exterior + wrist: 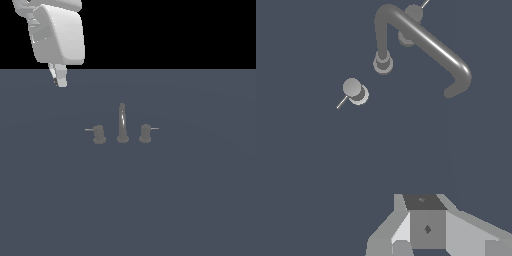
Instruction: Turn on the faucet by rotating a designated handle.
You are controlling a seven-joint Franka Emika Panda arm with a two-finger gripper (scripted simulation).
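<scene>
1. The gripper (60, 80) hangs in the air, well apart from the faucet (122, 125) and off toward the exterior view's left; it holds nothing, but whether its jaws are parted or closed I cannot tell, since the fingers overlap in the exterior view.
2. The handle (99, 134) stands just beside the faucet's arched spout (421, 42), on the exterior view's left, its thin lever pointing away from the spout.
3. The twin handle (145, 133) stands on the spout's other side.
4. All rest on the dark table (200, 200).
</scene>
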